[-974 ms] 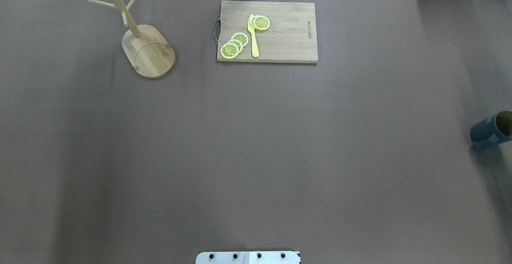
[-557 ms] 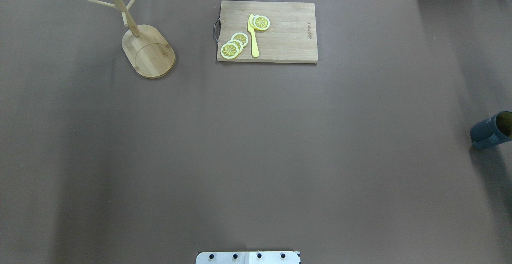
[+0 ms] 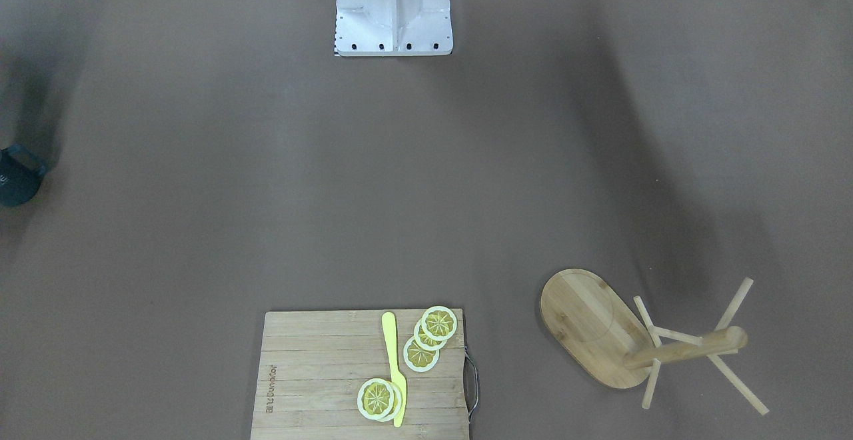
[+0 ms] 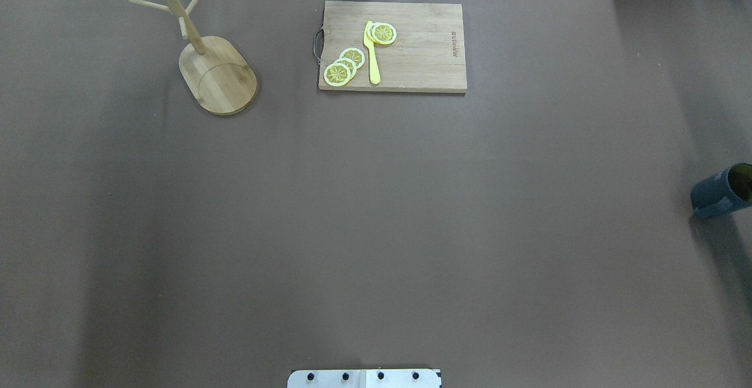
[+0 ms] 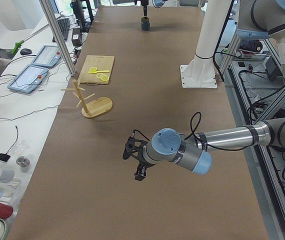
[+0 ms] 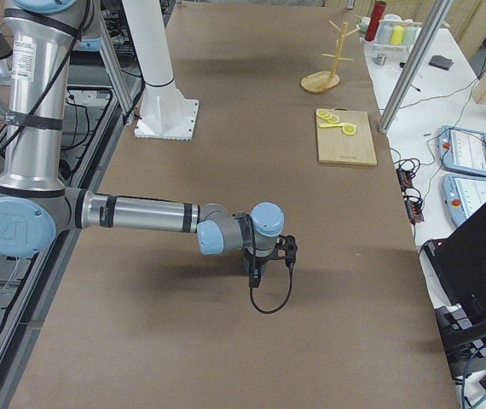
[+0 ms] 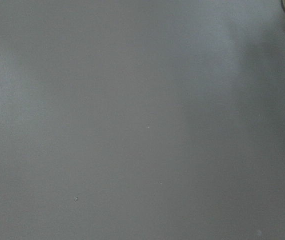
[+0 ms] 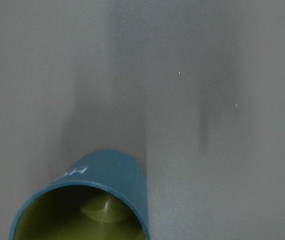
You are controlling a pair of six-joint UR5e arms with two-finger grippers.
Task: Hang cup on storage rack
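Reading step as pre-grasp: right hand (image 6: 257, 271) hovers by cup (image 4: 721, 191); almost fully open, holding nothing. Left hand (image 5: 139, 172) open and empty, away from cup. Cup upright on tabletop (image 4: 376, 229), well apart from storage rack (image 4: 218, 76). Next, probably: descend, clamp wall, leave handle free for peg.

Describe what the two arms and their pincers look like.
Both arms are silver tubes joined by grey round joints with light blue caps. The left arm has a black wrist cable; the left pincer is small and black. The right arm shows a logo on its big cap; the right pincer is black too, with a hanging cable looped beneath.
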